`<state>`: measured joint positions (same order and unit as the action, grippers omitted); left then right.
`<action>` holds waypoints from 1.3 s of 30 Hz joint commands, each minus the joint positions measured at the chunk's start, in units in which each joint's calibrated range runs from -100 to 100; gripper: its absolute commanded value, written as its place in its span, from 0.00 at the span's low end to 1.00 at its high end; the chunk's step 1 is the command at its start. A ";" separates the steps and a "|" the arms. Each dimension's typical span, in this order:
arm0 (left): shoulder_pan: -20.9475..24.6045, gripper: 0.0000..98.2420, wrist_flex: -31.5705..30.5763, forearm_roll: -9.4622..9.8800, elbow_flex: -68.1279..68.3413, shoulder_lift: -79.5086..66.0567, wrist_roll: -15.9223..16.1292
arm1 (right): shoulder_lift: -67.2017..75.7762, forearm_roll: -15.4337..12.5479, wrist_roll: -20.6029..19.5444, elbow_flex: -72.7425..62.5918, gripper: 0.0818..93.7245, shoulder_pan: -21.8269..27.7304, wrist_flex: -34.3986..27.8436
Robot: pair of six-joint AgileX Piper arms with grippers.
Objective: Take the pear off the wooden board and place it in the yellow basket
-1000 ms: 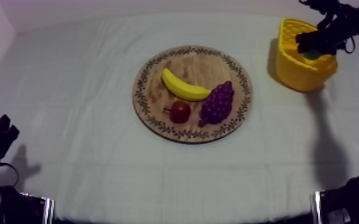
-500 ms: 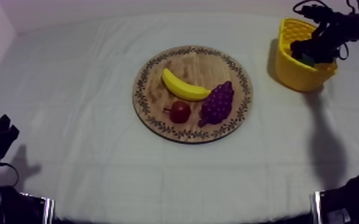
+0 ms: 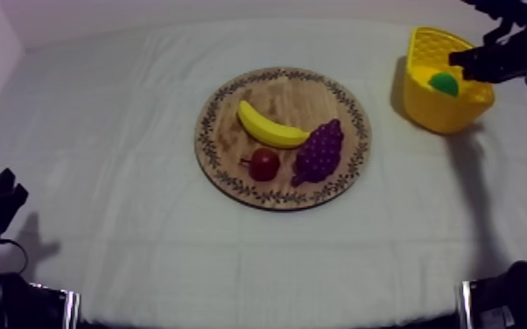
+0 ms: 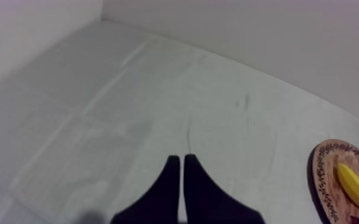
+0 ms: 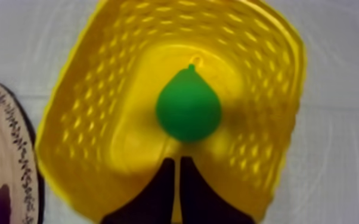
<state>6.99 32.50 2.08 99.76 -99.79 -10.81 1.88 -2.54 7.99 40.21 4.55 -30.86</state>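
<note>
The cloth [image 3: 101, 131] bears yellow basket [image 3: 442, 115] holding pear [image 3: 444, 83]; left fingers [image 4: 167, 189], right fingers [image 5: 159, 193] seemingly clenched.

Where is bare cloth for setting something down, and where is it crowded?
Bare cloth: left of the wooden board, in front of it, between it and the yellow basket. Crowded: the board's banana, grapes, small red fruit; the basket, holding the pear.
</note>
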 commanded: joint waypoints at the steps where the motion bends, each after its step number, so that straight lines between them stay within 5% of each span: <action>1: -0.01 0.00 0.00 0.00 0.02 -0.04 0.00 | 13.26 -0.25 0.60 6.10 0.01 -0.29 -0.28; 10: -0.01 0.00 0.00 0.00 0.02 -0.04 0.00 | 44.15 1.46 -1.36 27.20 0.00 -0.80 2.33; 19: -0.01 0.00 0.00 0.00 0.02 -0.04 -0.04 | 71.45 2.05 -1.23 41.13 0.01 -0.43 -3.63; 25: -0.01 0.00 0.00 0.00 0.02 -0.04 -0.04 | 85.18 4.46 -4.59 46.85 0.00 -2.62 -10.63; 30: -0.01 0.00 0.00 0.00 0.02 -0.04 -0.01 | 91.80 6.53 -10.75 54.13 0.00 -1.69 -9.09; 39: -0.01 0.00 0.00 0.00 0.02 -0.04 -0.02 | 93.74 2.39 -9.54 59.17 0.00 -0.01 -8.42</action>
<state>6.99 32.50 2.08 99.76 -99.79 -10.85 95.60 0.00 -3.46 99.47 4.53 -39.27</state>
